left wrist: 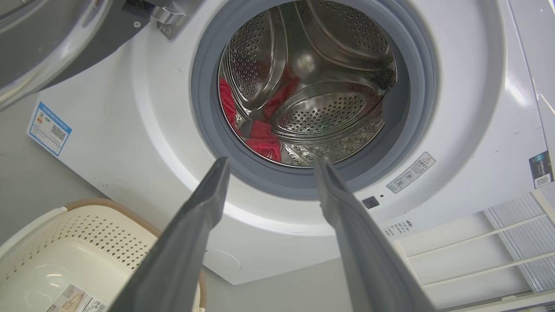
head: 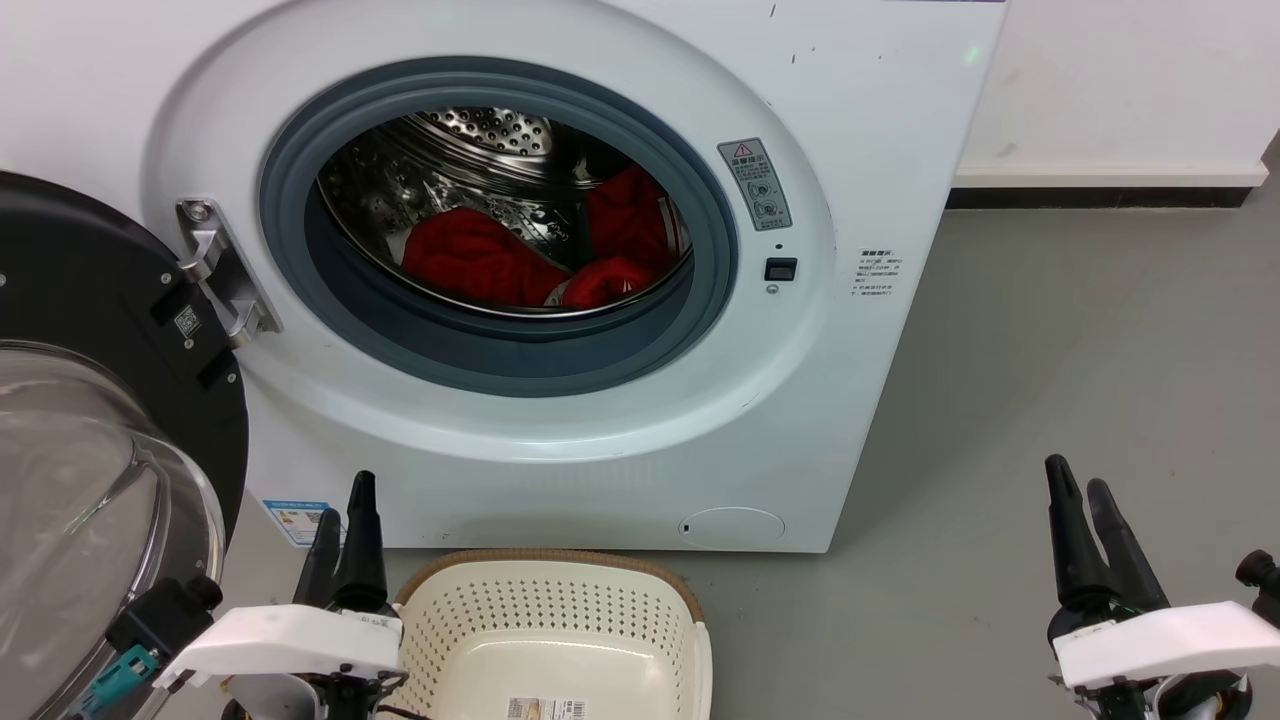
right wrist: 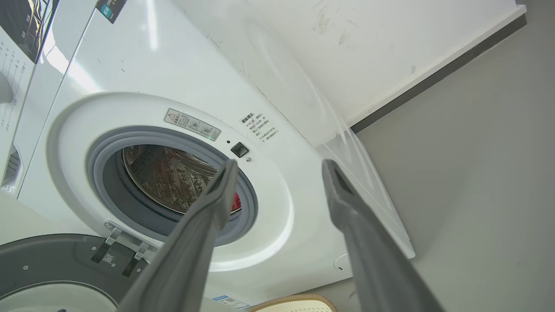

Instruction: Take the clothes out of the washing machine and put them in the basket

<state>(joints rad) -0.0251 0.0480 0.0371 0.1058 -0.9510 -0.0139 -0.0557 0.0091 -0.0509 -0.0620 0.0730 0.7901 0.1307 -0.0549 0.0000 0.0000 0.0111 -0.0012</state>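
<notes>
Holding left gripper point(left wrist: 272, 161), right gripper point(right wrist: 281, 162) fingers spread, empty. Facing bright red soft fabric clothes point(head: 480, 265) in large white washing machine point(head: 880, 120): judging limp, light; not yet pinching near bunched fold.

The left end effector point(head: 345, 497) had two long, tapering fingers point(left wrist: 186, 242) of matte dark grey material that narrowed to blunt tips. They rose from a glossy white wedge-shaped wrist shell point(head: 290, 640), which bore a small dark marking near one edge. Beside that shell sat a black cylindrical fitting point(head: 165, 612) with a teal connector point(head: 118, 672) below it, and thin black cables point(head: 395, 712) ran underneath. The right end effector point(head: 1075, 474) looked much the same, with slim dark fingers, a smooth white angular wrist cover point(head: 1170, 635) and a round black knob point(head: 1255, 572) at its outer side.
</notes>
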